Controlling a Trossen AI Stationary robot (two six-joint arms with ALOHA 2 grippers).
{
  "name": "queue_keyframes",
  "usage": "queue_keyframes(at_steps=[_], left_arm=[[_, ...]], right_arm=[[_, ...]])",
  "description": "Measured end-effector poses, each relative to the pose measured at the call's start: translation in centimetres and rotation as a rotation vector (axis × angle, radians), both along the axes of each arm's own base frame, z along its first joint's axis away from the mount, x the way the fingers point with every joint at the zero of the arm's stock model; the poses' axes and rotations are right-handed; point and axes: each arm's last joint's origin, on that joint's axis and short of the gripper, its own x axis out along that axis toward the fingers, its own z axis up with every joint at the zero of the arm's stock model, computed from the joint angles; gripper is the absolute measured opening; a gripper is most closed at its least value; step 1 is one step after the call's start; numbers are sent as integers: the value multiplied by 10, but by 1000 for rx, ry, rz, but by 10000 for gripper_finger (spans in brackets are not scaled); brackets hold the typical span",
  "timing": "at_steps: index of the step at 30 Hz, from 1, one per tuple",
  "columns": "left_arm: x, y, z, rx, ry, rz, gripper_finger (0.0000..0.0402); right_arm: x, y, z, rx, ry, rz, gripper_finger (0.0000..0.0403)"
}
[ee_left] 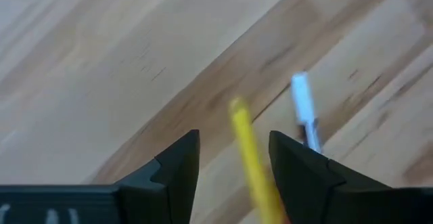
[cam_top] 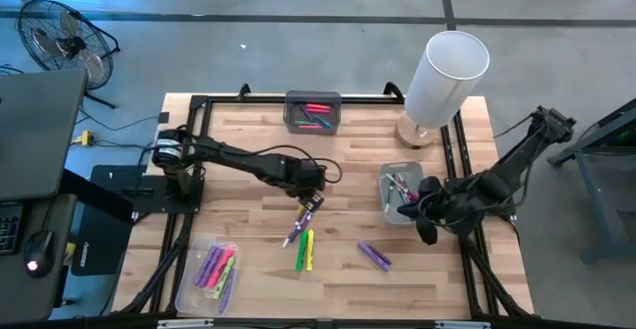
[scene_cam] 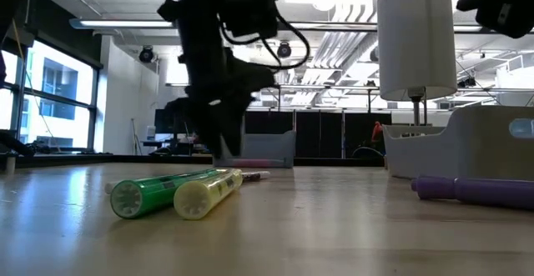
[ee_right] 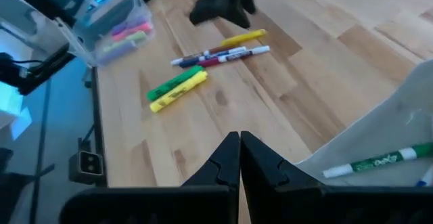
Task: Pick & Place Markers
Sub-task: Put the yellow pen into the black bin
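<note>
— Markers, where do they lie?
— One thin yellow marker [ee_left: 252, 158] lies on the pale wooden table [ee_left: 101, 68] between the parted fingers of the left pincer [ee_left: 233, 158]; green and yellow ones [cam_top: 304, 249] rest nearby.
— And the right pincer [ee_right: 239, 158]?
— Closed, empty, above the grey tray [cam_top: 390, 182]

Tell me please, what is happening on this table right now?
A two-armed robot is sorting markers. The left tool is low over the middle of the wooden table, its jaws open around a yellow marker that lies among a few thin pens. A green marker and a yellow highlighter lie close by, and a purple marker further right. The right tool is shut and empty by the grey tray. A clear tray at the front-left corner already holds several markers.
</note>
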Motion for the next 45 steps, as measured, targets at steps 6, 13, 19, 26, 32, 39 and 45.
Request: queue_keyframes(at_steps=[6, 13, 19, 26, 32, 39, 45], left_arm=[[3, 0, -15, -9, 37, 20, 172], [2, 2, -18, 61, 55, 42, 172], [3, 3, -17, 86, 44, 49, 172], [10, -2, -13, 76, -33, -30, 172], [11, -15, -13, 78, -39, -118, 172], [8, -20, -14, 104, -1, -174, 172], [2, -19, -23, 122, 84, -173, 172]], right_arm=[[-2, -1, 2, -7, -5, 25, 0], [-2, -1, 3, -8, -4, 42, 0], [-1, -1, 3, -12, -6, 46, 0], [-1, -1, 3, -27, -6, 55, 0], [-1, -1, 3, -26, -8, 54, 0], [-1, -1, 3, -28, -10, 50, 0], [-1, -1, 3, -29, -10, 50, 0]])
